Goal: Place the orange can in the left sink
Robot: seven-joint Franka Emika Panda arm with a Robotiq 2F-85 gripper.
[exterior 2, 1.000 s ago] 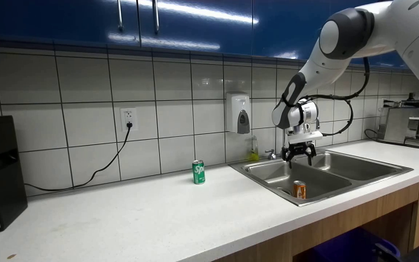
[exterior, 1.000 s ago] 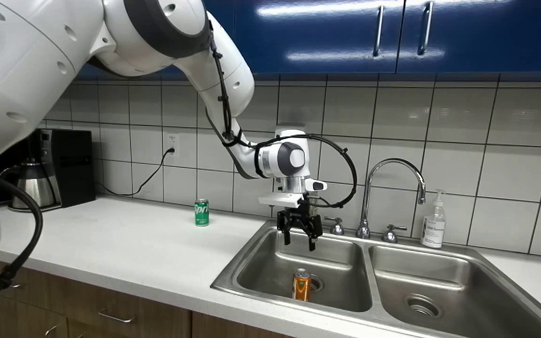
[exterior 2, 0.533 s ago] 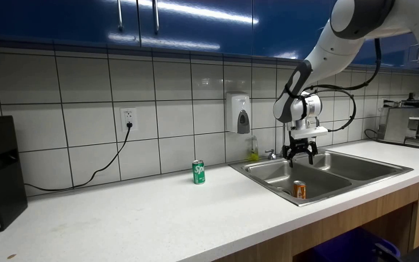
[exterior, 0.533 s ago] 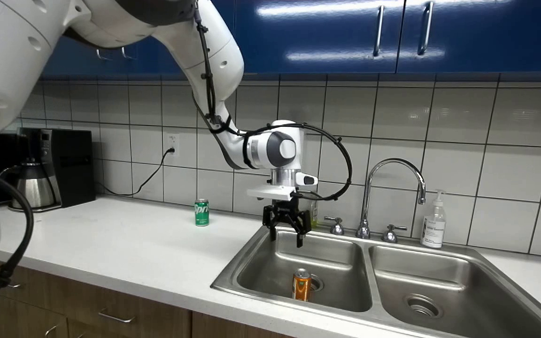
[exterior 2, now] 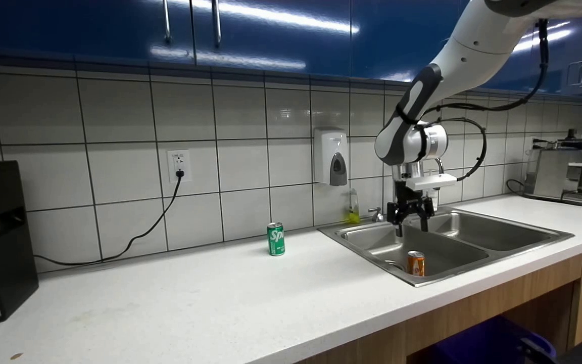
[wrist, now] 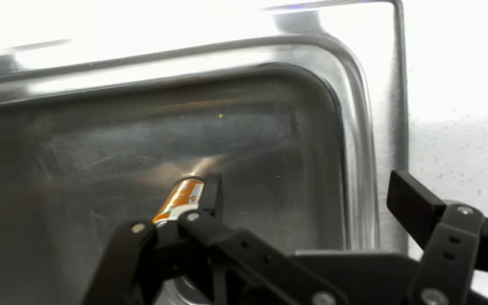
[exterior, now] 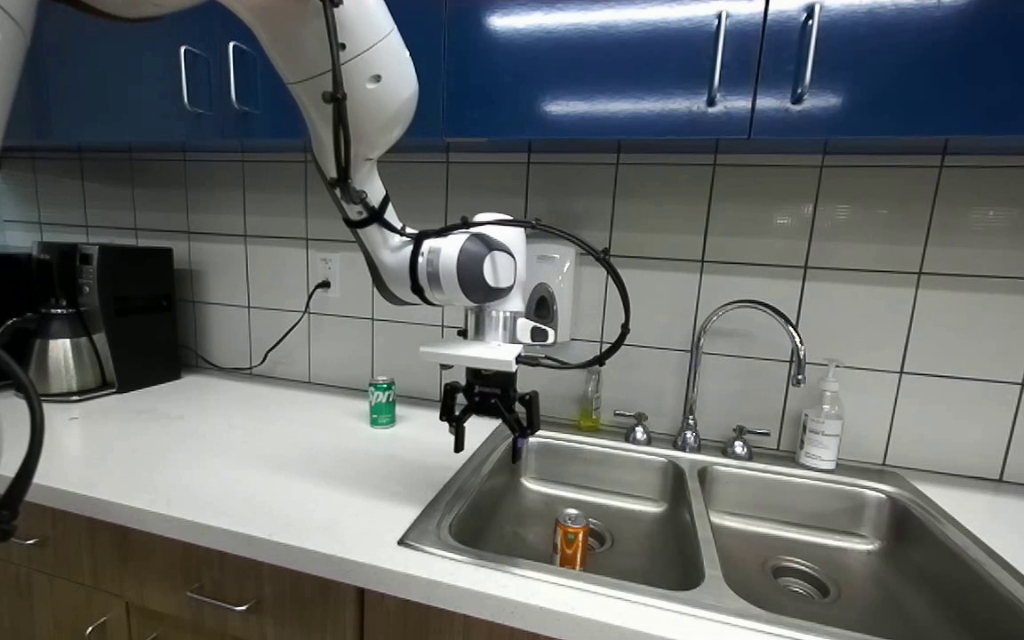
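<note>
Spread wide with nothing between them, our jaws pointed straight down, well above the left edge of the left sink (exterior: 636, 533). Over the last second they had drifted leftward in an exterior view, from over the sink toward the desk (exterior: 254, 462), while the orange can (exterior: 571, 540) stayed put. We took that to mean the can was already released and the task's one placement done, with only the retreat left to finish.

Starting at the left of that view, we had the green can (exterior: 381, 403) upright on the desk, no part of our job. Next came the arm (exterior: 379, 116), sloping down from the upper left, its wrist (exterior: 468, 267) bent so that the jaws hung vertical. Behind it the wall dispenser (exterior: 561, 276) now showed more fully, where the wrist had mostly covered it half a second before.

Further right and lower, the orange can stood upright inside the left sink, just beside the drain (exterior: 601, 535), which it partly hid. Both exterior views put the jaws well apart from it, so we read their overlap in the wrist view as mere line of sight. Last came the tap (exterior: 692, 391) and the right-hand basin (exterior: 859, 524), neither of which the task called for.
</note>
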